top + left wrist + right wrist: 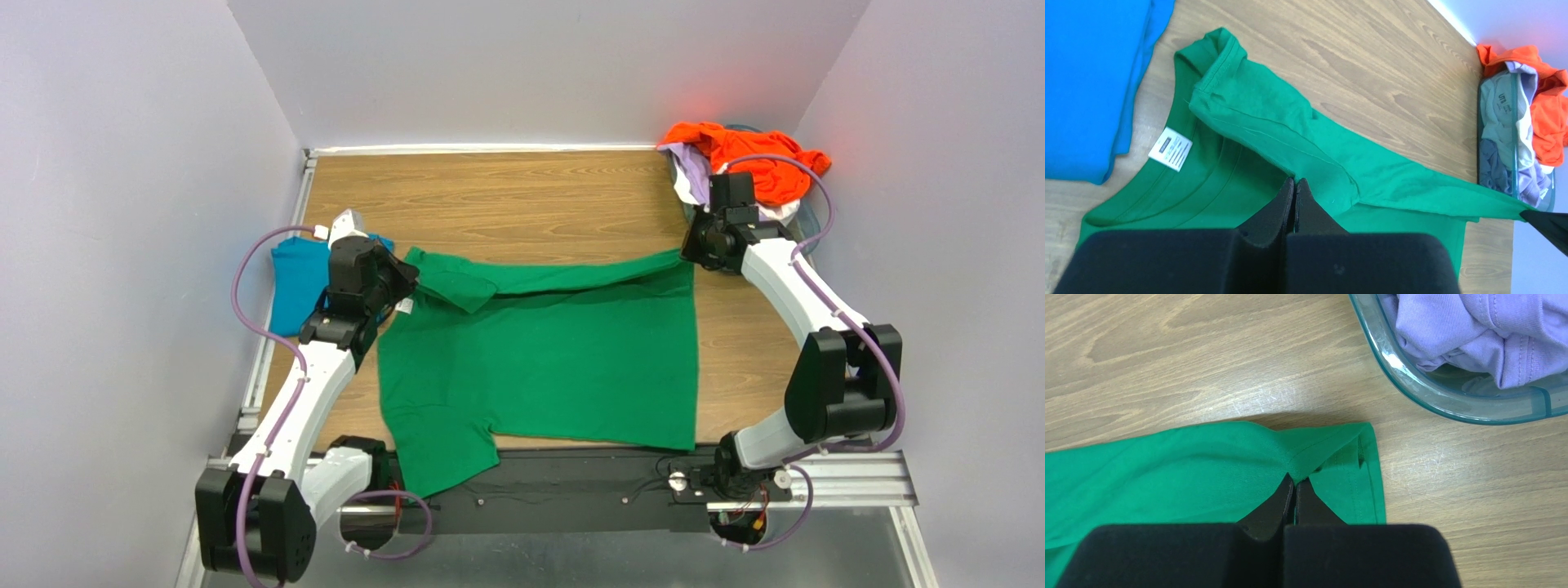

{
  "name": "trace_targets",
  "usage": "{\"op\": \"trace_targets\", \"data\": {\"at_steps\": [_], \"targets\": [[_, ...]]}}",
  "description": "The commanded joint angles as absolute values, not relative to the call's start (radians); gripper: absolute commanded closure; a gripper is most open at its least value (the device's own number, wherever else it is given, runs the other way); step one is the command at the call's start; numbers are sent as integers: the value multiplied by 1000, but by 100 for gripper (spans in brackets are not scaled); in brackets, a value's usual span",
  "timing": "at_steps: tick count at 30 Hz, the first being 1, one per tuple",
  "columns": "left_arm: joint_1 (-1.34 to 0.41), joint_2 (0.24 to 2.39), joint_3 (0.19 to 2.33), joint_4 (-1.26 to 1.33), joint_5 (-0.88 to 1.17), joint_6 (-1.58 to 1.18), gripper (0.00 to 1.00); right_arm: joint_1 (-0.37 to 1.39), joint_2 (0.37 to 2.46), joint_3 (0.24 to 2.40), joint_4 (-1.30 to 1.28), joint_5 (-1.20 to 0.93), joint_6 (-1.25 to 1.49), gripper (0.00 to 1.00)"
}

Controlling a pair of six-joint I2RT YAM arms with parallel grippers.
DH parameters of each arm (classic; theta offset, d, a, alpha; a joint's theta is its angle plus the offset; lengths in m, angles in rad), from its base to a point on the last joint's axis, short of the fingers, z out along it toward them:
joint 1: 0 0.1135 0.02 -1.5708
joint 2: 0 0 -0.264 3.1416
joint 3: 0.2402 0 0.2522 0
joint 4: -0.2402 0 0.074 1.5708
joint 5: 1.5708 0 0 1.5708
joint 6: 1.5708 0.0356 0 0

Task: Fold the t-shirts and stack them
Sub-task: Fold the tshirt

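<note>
Mid-fold: green t-shirt [552, 368] pinched at both ends.
Clamped shut on its far edge, left gripper [1295, 184] and right gripper [1293, 482] apparently hold it taut for folding; it lies flat just beside the basket [1408, 386].

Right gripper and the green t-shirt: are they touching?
Touching. The right wrist view shows the right gripper shut on a pinched ridge of the green t-shirt near its hem corner.
</note>
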State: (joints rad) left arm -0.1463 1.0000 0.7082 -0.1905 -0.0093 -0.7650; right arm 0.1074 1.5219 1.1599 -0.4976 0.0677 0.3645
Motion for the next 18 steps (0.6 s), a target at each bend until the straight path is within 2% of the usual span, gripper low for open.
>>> {"op": "trace_targets", "data": {"at_steps": [1, 9, 12, 15, 16, 17, 18], "targets": [[-152, 956, 655, -233, -5, -782, 100, 104, 1496, 1137, -523, 100, 350, 99], [-153, 882, 536, -305, -5, -814, 100, 104, 1477, 1054, -523, 107, 359, 96], [-153, 842, 487, -336, -12, -860, 100, 104, 1467, 1010, -525, 121, 371, 90], [-153, 812, 451, -333, -9, -874, 100, 104, 1462, 974, -525, 123, 377, 67], [-153, 807, 448, -331, -17, -879, 100, 104, 1457, 968, -525, 111, 365, 35], [-153, 805, 446, -324, -14, -877, 100, 103, 1456, 965, -526, 103, 359, 26], [-153, 807, 448, -321, -12, -877, 100, 104, 1453, 962, -525, 92, 350, 25]]}}
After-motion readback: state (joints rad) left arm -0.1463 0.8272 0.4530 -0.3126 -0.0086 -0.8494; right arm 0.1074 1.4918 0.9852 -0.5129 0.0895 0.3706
